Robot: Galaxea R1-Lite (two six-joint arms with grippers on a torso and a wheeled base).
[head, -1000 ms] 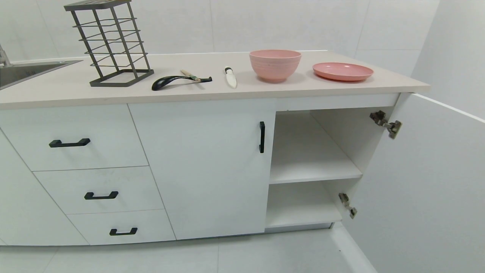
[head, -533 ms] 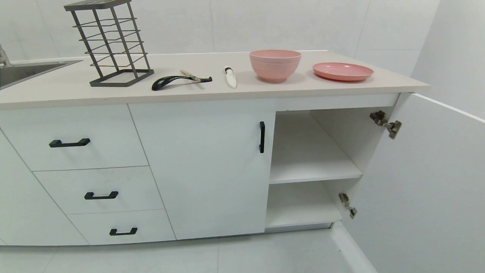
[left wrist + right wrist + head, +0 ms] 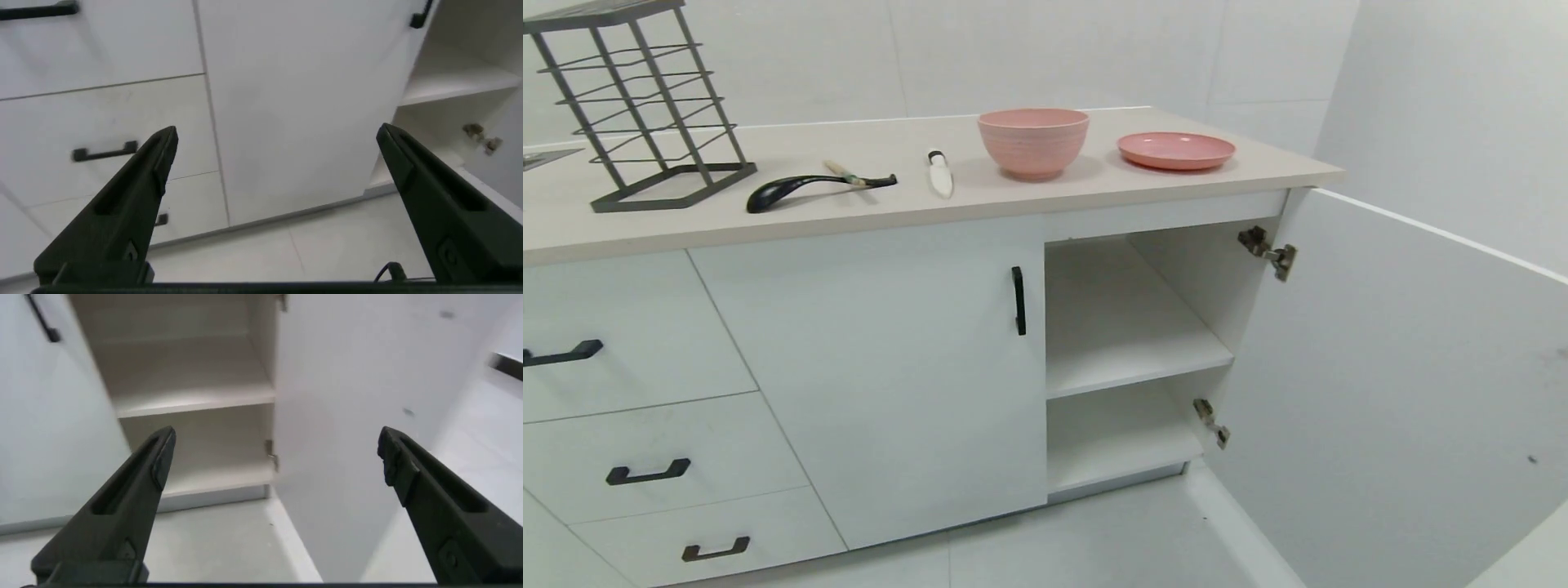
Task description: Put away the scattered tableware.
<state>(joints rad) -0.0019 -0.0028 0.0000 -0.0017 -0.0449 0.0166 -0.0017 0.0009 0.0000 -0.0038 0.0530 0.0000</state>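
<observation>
On the beige counter (image 3: 1029, 200) stand a pink bowl (image 3: 1032, 141) and, to its right, a flat pink plate (image 3: 1175, 150). Left of the bowl lie a white-handled knife (image 3: 940, 171), a black ladle (image 3: 792, 189) and a small wooden-handled utensil (image 3: 845, 174) crossing its handle. My left gripper (image 3: 276, 140) is open, held low in front of the white drawers (image 3: 106, 106) with nothing between its fingers. My right gripper (image 3: 278, 445) is open too, facing the open cabinet's shelves (image 3: 188, 396), and it holds nothing.
A dark wire rack (image 3: 637, 106) stands at the counter's left end. The right cabinet door (image 3: 1388, 384) swings wide open toward me, baring two white shelves (image 3: 1127, 359). The left door (image 3: 882, 367) is closed, with black-handled drawers (image 3: 645, 471) beside it. Pale floor tiles (image 3: 1094, 547) lie below.
The whole head picture has shifted left and slightly down, so the camera has turned right. The tableware itself lies where it was.
</observation>
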